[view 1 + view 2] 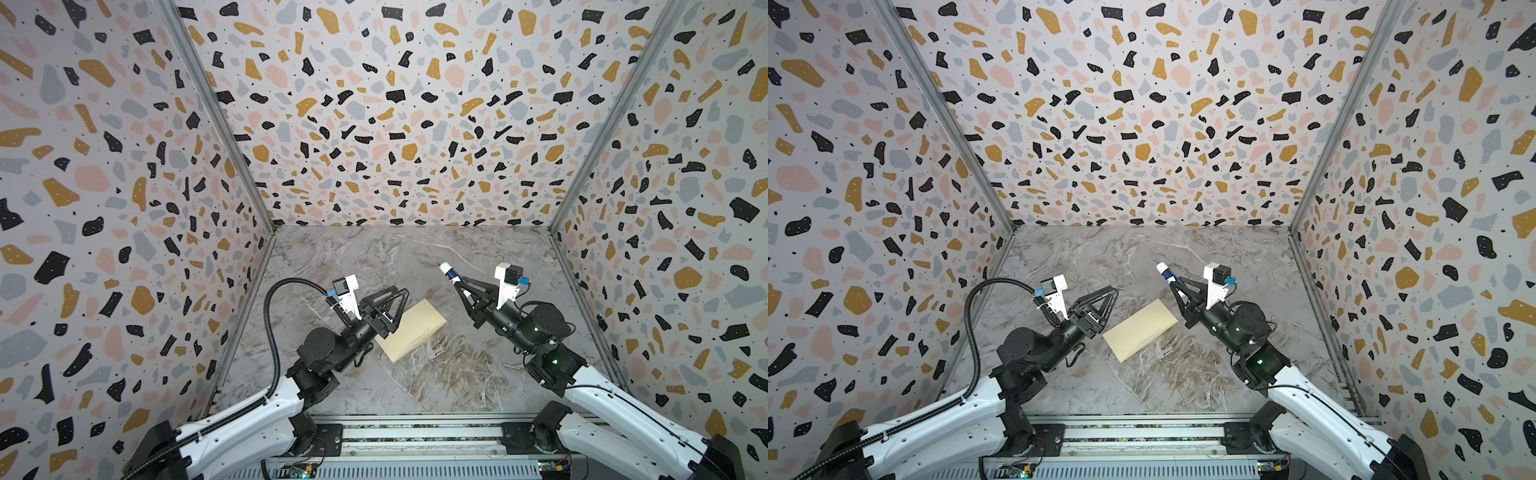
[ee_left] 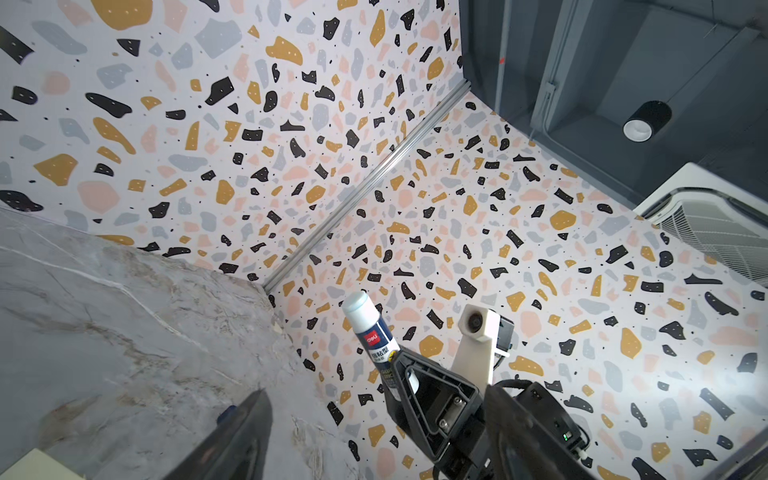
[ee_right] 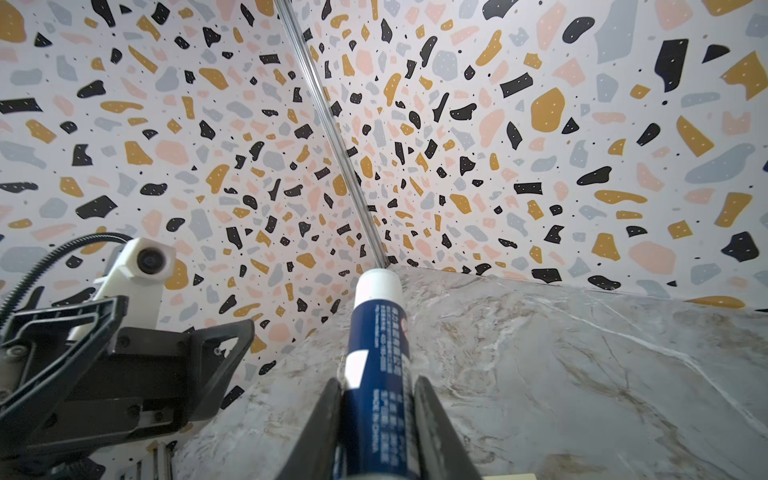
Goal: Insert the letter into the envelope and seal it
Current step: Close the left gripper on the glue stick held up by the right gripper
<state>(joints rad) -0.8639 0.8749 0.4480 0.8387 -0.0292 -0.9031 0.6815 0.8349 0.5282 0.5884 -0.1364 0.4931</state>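
Left hand [image 1: 402, 303] aloft, jaws apart, right hand [image 1: 459, 286] angled upward, clamping glue stick [image 1: 448, 271]

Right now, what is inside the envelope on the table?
The envelope lies flat on the marble table, nothing sticking out of it. No letter shows anywhere in view; whether it is inside cannot be seen, since the paper covers any contents.

Envelope [image 1: 413, 332]: pale cream paper, matt, smooth, one faint crease line.
Tabletop [image 1: 374, 257]: grey marble-look surface, veined, smooth, low sheen.
Walls [image 1: 374, 104]: terrazzo print, flat matt.
Rail [image 2: 365, 187] in the wall corner: bare metal, dull brushed shine.
Glue stick [image 3: 376, 340]: plastic tube, glossy blue label, white cap.
Arm shells [image 1: 249, 411]: white plastic, smooth, slightly glossy.
Conduit [image 1: 271, 332]: black ribbed plastic.
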